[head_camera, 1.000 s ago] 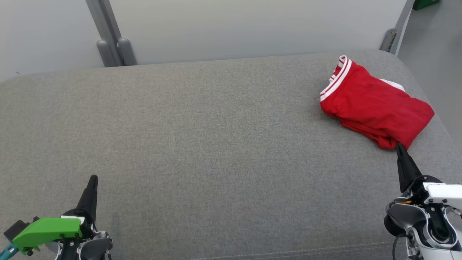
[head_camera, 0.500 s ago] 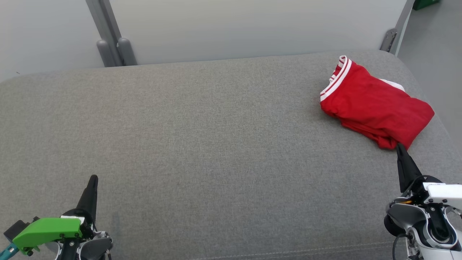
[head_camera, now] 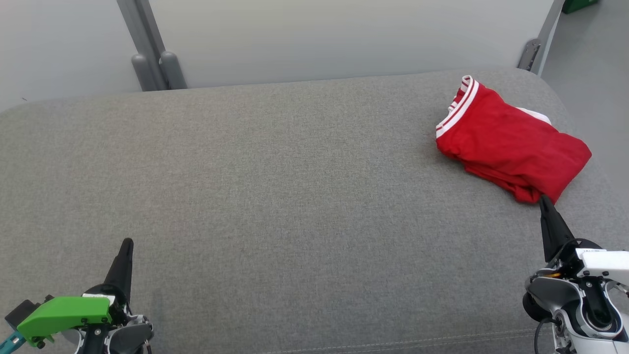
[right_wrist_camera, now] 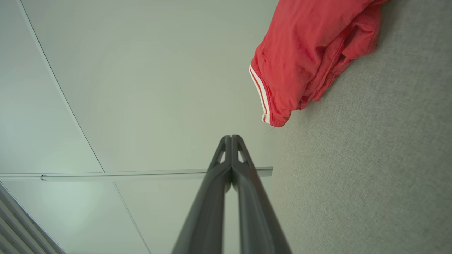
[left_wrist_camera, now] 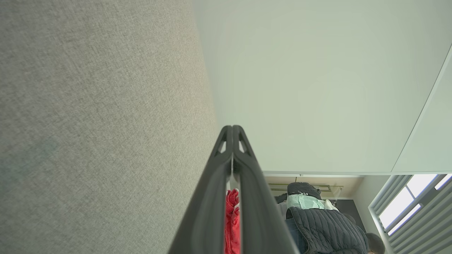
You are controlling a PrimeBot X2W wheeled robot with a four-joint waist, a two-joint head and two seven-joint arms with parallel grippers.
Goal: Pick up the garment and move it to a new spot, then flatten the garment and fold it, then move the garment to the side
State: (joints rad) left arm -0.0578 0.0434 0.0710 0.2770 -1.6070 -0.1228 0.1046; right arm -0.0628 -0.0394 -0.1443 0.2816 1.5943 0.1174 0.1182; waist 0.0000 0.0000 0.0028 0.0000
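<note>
Red cloth with a white-striped band, the garment [head_camera: 511,142] lies folded into a compact bundle at the upper right of the head view, on the grey fabric surface [head_camera: 295,187], close to its rounded far right corner. Its striped edge points to the upper left and its lower corner points down the frame.

At the lower right, the right gripper [head_camera: 543,200] has its two dark fingers pressed together into a single point, with nothing between them. In the head view that point sits just under the garment's lower corner. In the right wrist view the closed fingers [right_wrist_camera: 226,165] rise from the bottom centre, while the garment fills the upper right, with a clear gap of pale wall between tip and striped hem.

The left gripper [head_camera: 127,243] is at the lower left of the head view, fingers likewise closed on nothing, well apart from the garment across the bare fabric.
</note>
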